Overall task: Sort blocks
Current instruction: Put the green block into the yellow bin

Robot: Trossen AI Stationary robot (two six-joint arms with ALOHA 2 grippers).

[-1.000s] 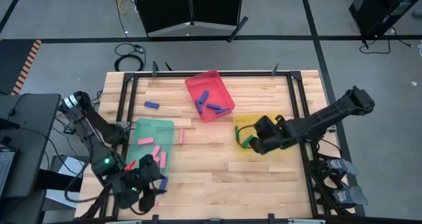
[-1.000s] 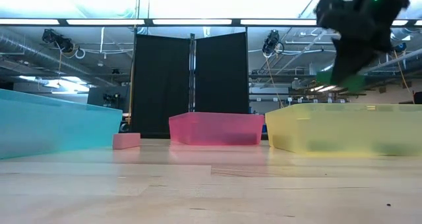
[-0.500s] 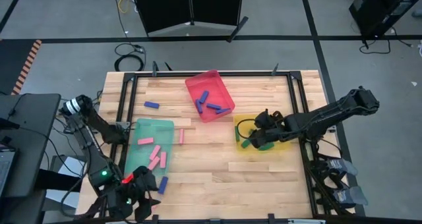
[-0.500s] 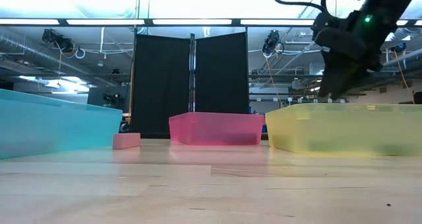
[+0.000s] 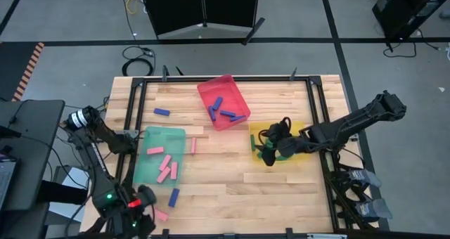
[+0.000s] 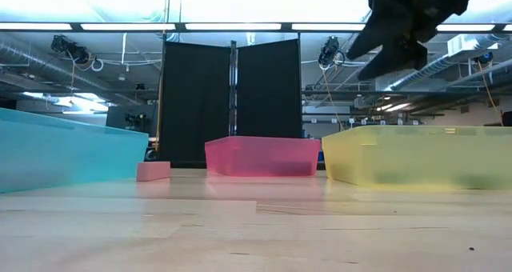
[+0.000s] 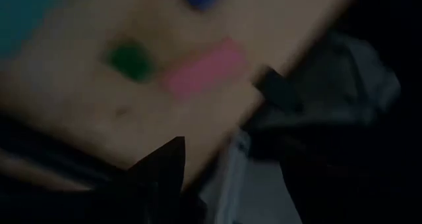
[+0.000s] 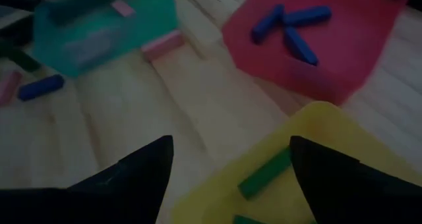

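The wooden table (image 5: 232,176) carries three trays, each seemingly meant for one colour of block; the green tray (image 5: 159,154) sits toward the left arm's side and holds pink blocks (image 5: 166,167); the red tray (image 5: 223,101) sits at the far middle with blue blocks (image 5: 226,113) in it; the yellow tray (image 5: 278,142) sits on the right arm's side and holds green blocks (image 8: 265,172), so each tray looks like a bin for a colour other than its own.

The right arm reaches in from the table's right edge, and the right gripper (image 5: 269,149) hangs above the yellow tray with its fingers spread wide and nothing between them; a green block lies in the tray just ahead of them, which suggests a drop-off spot rather than a pick.

The left gripper (image 5: 140,205) sits low at the near left corner of the table, close to loose pieces there; whether its fingers are apart or closed I cannot tell.

Several blocks remain unsorted on bare wood: a blue one (image 5: 162,112) near the far left, a pink one (image 5: 192,146) just beside the green tray, another blue one (image 5: 174,197) and a pink one (image 5: 161,215) near the left gripper; sorting looks well along but unfinished.
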